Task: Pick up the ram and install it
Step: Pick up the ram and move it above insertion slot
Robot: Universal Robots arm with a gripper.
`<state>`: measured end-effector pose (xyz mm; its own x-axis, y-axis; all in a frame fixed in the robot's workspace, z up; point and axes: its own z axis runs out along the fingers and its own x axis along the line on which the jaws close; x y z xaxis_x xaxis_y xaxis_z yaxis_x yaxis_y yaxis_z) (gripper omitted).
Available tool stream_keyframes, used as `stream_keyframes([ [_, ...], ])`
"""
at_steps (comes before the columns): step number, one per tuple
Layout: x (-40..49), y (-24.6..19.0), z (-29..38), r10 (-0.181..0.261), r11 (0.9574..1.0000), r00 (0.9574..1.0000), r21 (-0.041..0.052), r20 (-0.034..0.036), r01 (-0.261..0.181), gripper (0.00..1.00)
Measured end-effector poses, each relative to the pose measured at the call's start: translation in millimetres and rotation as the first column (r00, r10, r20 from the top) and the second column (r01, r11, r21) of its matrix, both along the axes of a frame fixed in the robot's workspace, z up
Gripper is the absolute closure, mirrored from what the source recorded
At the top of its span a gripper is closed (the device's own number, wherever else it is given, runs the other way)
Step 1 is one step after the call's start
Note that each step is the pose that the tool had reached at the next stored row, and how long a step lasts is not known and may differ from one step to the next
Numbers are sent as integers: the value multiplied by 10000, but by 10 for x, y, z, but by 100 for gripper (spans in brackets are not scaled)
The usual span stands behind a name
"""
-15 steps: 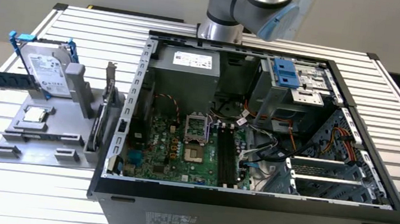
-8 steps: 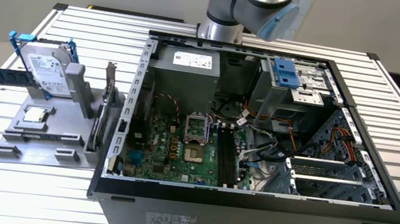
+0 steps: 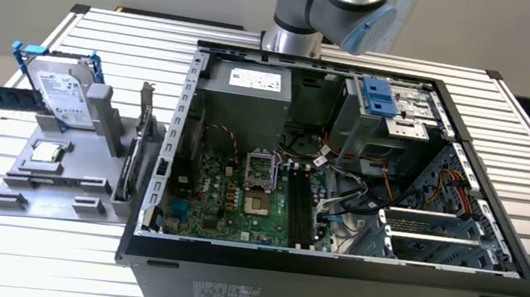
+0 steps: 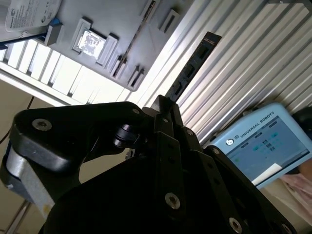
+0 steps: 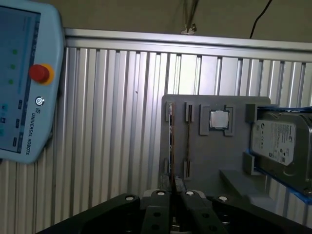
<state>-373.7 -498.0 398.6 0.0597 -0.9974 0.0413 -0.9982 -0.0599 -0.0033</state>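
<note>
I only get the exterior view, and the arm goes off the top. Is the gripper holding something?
Observer: Yes. In both wrist views the gripper is shut on the ram, a thin dark stick.
Operator: Is it in the computer yet?
Observer: No. It hangs in the air, clear of the gray holder, with the slatted table behind.
Operator: Anything else around?
Observer: A pale blue pendant with a red button, near the table.

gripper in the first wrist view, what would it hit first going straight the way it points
Probably the slatted table, by the edge of the gray tray, with the ram in the gripper touching first. Depth is unclear.
</note>
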Motion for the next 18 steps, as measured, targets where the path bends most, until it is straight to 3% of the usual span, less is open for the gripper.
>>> stream_keyframes([
  [11,4,0,19,-1,10000,10000,21,0,1,100],
  [18,81,0,19,-1,10000,10000,23,-1,1,100],
])
